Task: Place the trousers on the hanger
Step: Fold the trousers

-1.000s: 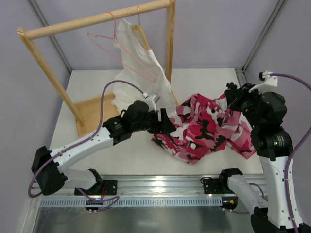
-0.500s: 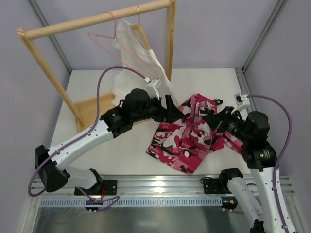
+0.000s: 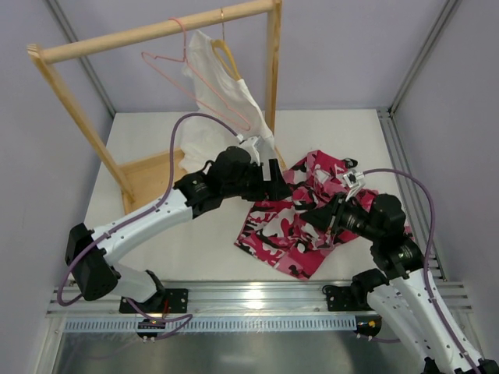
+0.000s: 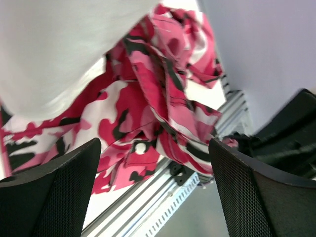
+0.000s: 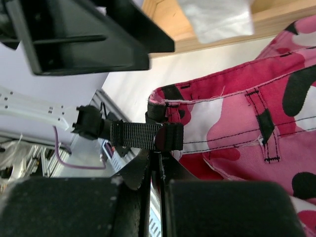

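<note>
Lilac walls close in a white desk (image 3: 195,257), with a wooden rail (image 3: 156,31) standing at its far left corner. Nothing here is a container proper, and the rail is what holds the hangers. The hanger (image 3: 195,91), bare pink wire, is hooked on it. Just beside it a tan wooden hanger (image 3: 226,56) carries a white garment (image 3: 226,101).

The trousers (image 3: 300,234) lie crumpled on the desk in front of the rack, well apart from the hanger, with no part over the wire yet. The right claw (image 5: 158,163) is pinched tight on their waistband by a black webbing strap (image 5: 140,134), probably to present that edge cleanly. The left claw (image 4: 153,148) hangs over the heap's far side, spread wide and holding nothing. The cloth is framed between its fingers (image 4: 54,197), which I judge is set for a second grip, so the trousers can be stretched and fed over the hanger's bottom bar.
</note>
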